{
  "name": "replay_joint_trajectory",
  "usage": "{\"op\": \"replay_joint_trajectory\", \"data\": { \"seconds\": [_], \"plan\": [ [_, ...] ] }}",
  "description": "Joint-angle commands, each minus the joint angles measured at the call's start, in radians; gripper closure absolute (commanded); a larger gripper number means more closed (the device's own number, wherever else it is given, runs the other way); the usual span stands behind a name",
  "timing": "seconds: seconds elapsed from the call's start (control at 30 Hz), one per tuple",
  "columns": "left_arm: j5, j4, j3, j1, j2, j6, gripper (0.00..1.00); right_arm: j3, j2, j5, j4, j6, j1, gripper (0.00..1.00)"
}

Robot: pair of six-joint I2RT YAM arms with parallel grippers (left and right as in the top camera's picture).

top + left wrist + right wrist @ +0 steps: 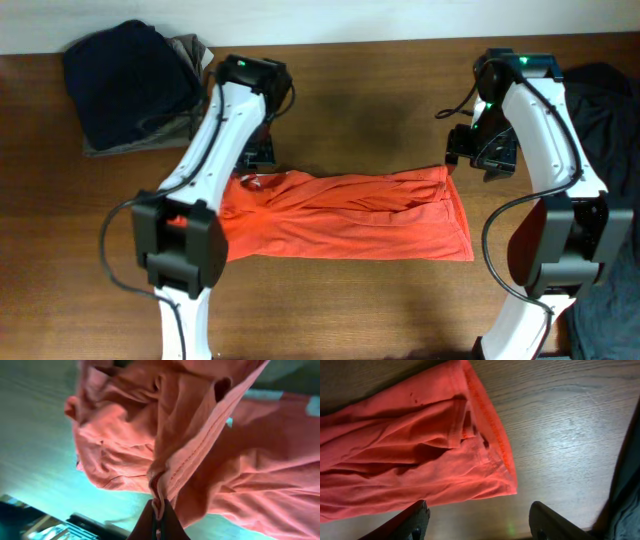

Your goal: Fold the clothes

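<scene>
Where the left arm (205, 150) crosses overhead, the T-shirt (350, 215) loses its left end; its long axis runs left-right on the worktop (380, 300). Left wrist: left hand (159, 521) clamped on a fabric fold. Right wrist: right hand (480, 512) spread apart beside the hem.

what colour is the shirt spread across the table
Orange-red. The T-shirt shows best in the overhead view.

overhead: soft, dim | left wrist: teal cast, blurred | right wrist: table (560, 430) glare
</scene>
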Motion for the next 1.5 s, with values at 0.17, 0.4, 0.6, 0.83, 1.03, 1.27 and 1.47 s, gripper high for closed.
{"op": "replay_joint_trajectory", "data": {
  "seconds": [0.17, 0.4, 0.6, 0.83, 1.03, 1.27, 1.47],
  "plan": [
    [0.014, -0.004, -0.177, 0.005, -0.112, -0.124, 0.99, 0.016, -0.027, -0.009, -0.020, -0.006, 0.069, 0.32],
    [-0.081, -0.003, -0.416, 0.005, -0.211, -0.303, 0.99, 0.016, -0.027, -0.017, -0.020, -0.005, 0.068, 0.33],
    [-0.066, 0.034, -0.553, 0.005, -0.216, -0.338, 0.99, 0.016, -0.027, -0.076, -0.016, -0.006, 0.068, 0.32],
    [-0.058, 0.068, -0.567, 0.005, -0.246, -0.358, 0.83, 0.016, -0.027, -0.094, -0.011, -0.006, 0.074, 0.32],
    [-0.055, 0.078, -0.502, 0.005, -0.308, -0.288, 0.70, 0.016, -0.027, -0.228, 0.041, -0.011, 0.121, 0.32],
    [-0.072, 0.069, -0.325, 0.071, -0.377, -0.191, 0.04, 0.016, -0.027, -0.438, 0.136, -0.059, 0.245, 0.32],
    [-0.008, 0.037, -0.281, 0.239, -0.408, -0.116, 0.01, 0.016, -0.027, -0.474, 0.246, -0.021, 0.366, 0.32]
  ]
}}
